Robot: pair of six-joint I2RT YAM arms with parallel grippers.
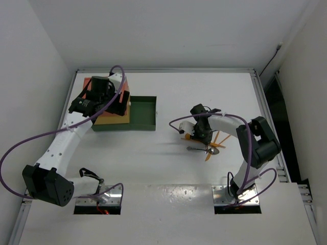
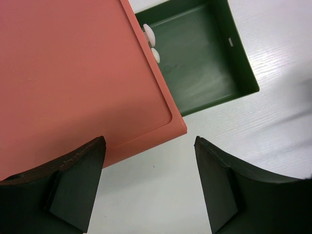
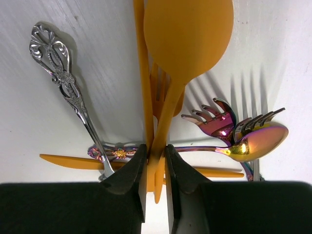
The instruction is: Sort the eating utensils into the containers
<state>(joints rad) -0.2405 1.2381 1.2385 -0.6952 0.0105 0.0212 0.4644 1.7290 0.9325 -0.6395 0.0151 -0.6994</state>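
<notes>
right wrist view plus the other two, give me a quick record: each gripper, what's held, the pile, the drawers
right gripper: shut on orange spoon, at its handle
pile below: silver spoon, iridescent spoon, iridescent fork, orange piece
left gripper: open, empty, over a corner of red-orange top
green drawer: pulled out, two white pieces at its inner end

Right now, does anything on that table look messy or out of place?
Mostly the eating utensils: they lie crisscrossed in a loose heap by the right tool, which pinches an orange spoon. The green drawer juts out from under the red top, open, likely on purpose.
</notes>
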